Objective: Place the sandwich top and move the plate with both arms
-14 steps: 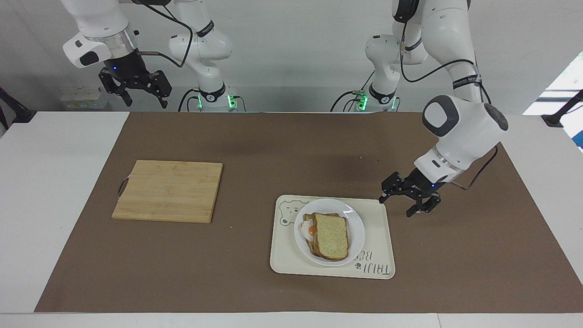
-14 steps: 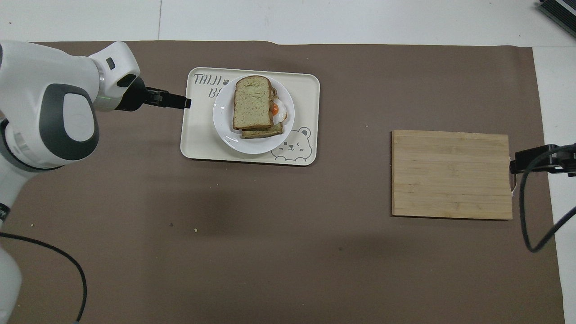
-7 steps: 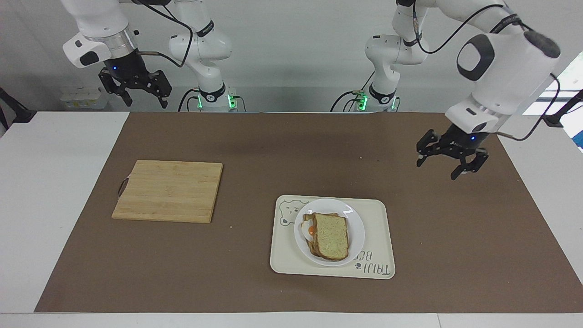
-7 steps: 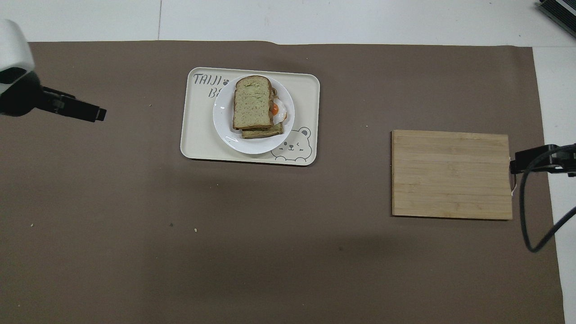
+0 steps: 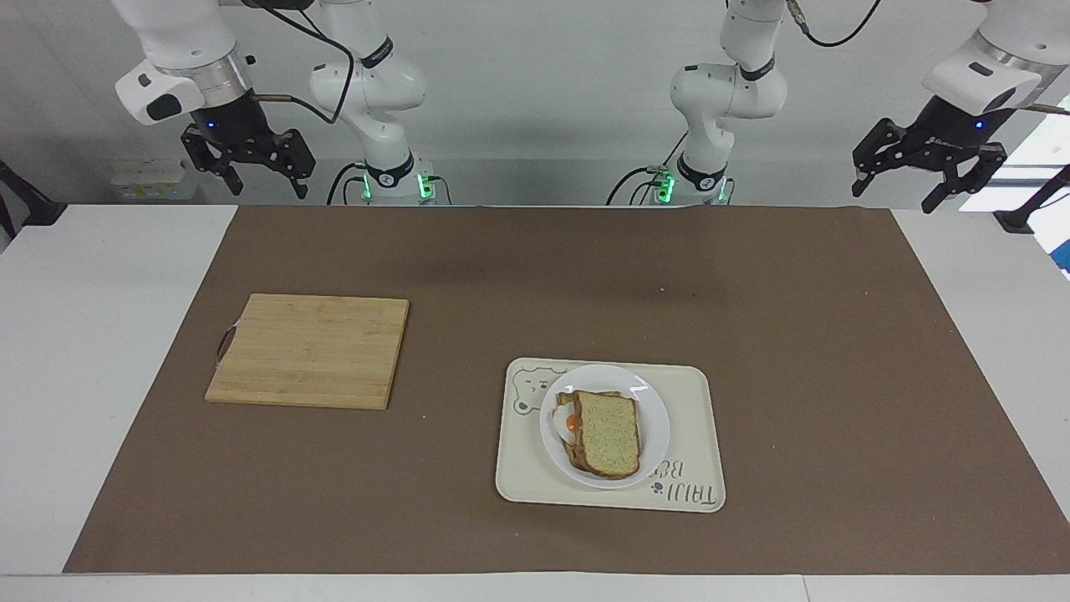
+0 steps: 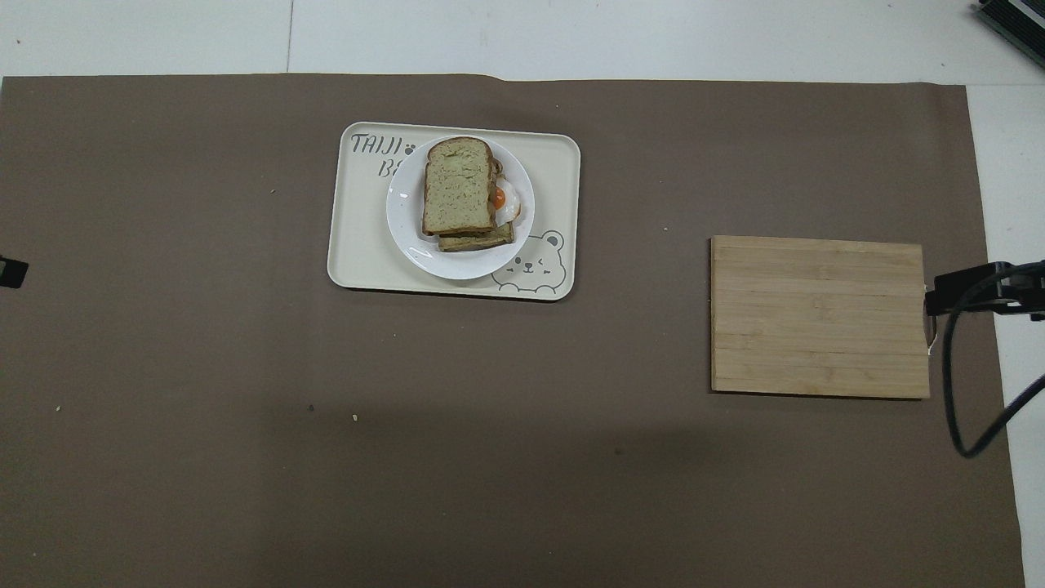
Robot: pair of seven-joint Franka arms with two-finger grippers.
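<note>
Right arm's black two-finger gripper (image 5: 249,174) raised at table's right-arm end, jaws spread, empty. Bamboo cutting board (image 5: 309,350) bare. Pale speckled bread slice (image 5: 608,431) tops egg sandwich on round white plate (image 5: 651,414), in cream bear tray (image 5: 694,468). Left arm's black gripper (image 5: 926,177) raised at table's left-arm end, jaws spread, empty.

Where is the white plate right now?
The white plate sits on the cream bear tray, toward the left arm's end of the table from the cutting board, carrying the sandwich.

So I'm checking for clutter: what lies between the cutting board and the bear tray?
Nothing: only bare brown mat separates the wooden cutting board from the cream bear tray, clearest in the overhead view.
</note>
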